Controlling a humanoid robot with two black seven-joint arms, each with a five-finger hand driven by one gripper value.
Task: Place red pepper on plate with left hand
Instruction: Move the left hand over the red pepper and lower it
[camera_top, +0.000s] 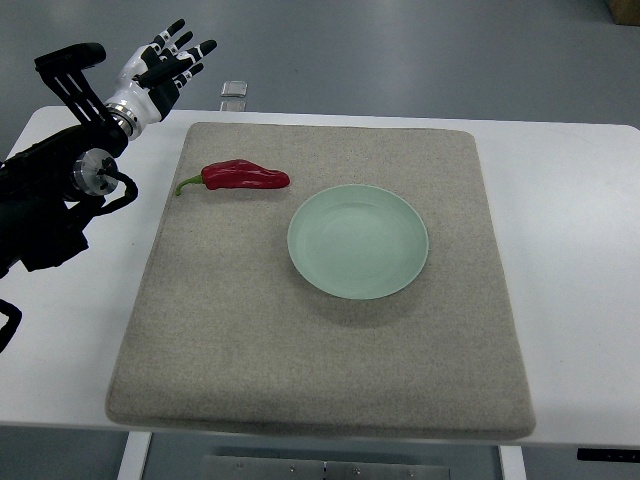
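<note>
White bench (580, 300) carries a grey felt mat (320, 380) covering most of its top. On the mat, right of centre: pale green plate (330, 262), shallow, nothing in it. Left robot hand (165, 62) is raised over the bench's far-left corner, fingers spread, holding nothing; well apart from the pepper. Right arm not visible. Red pepper (245, 177) lies flat on the mat, up and left of the plate, near it but not touching, long axis roughly left-right, green stem pointing left toward the arm. Glossy, slightly curved, fatter at the stem end and tapering toward the right. Small clear object (234, 89) sits just past the bench's far edge, can't tell what it is. Judgement: step in hand is the reach. Come down over the pepper's thick middle, fingers across the short axis, not the stem. Skin looks slick, so wrap rather than pinch; expect it to roll on the mat. Then lift clear of the plate rim before moving right.
</note>
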